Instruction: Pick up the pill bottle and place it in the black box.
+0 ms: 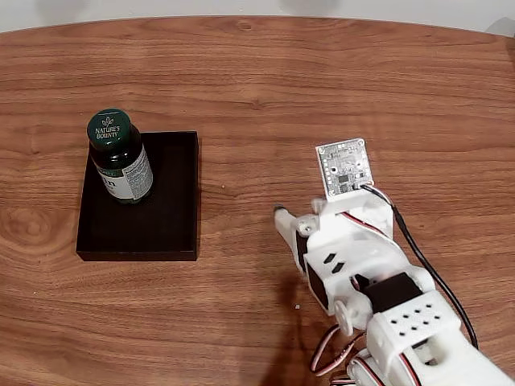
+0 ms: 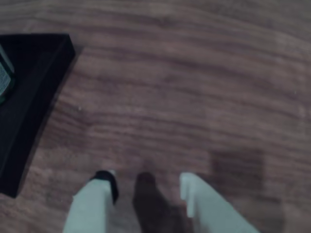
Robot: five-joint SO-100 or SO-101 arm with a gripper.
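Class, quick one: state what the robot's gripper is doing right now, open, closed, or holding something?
Gripper: open, holding nothing; bare wooden table shows between its white fingers.

Wood-grain table; black box lying on it.

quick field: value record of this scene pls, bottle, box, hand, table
pill bottle: upright, green cap on, standing inside the box near its far left corner in the fixed view
black box: shallow open tray on the left part of the table in the fixed view; its corner shows in the wrist view
hand: open and empty, fingers apart above bare wood, to the right of the box and clear of it
table: wood grain surface
task state: bottle sits in the box
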